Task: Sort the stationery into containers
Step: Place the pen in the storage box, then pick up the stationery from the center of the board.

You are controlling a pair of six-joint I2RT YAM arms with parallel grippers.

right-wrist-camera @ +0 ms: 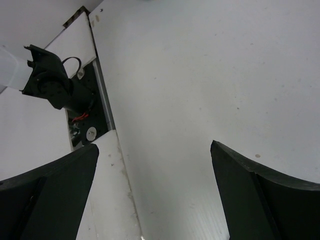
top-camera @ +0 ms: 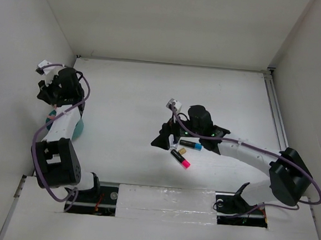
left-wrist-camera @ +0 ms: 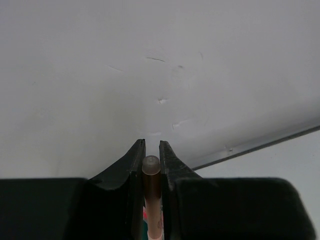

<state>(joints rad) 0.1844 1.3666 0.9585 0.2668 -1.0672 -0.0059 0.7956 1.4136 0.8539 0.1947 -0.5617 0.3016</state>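
My left gripper [left-wrist-camera: 151, 145] is shut on a thin pink pen [left-wrist-camera: 152, 172] with a tan cap, which stands between its fingers and points at the white wall. In the top view that gripper [top-camera: 54, 92] hangs at the far left, above the teal container [top-camera: 79, 129], which the arm mostly hides. My right gripper [top-camera: 160, 142] is wide open at mid-table with nothing between its fingers [right-wrist-camera: 265, 195]. Beside it lie a black marker with a pink end [top-camera: 181, 159], a black marker with a blue end [top-camera: 191, 145] and a small tan bit [top-camera: 183, 150].
White walls enclose the table on the left, back and right. A metal rail [top-camera: 275, 115] runs along the right edge. The right wrist view shows the near ledge and a black arm base [right-wrist-camera: 50, 85] with red wires.
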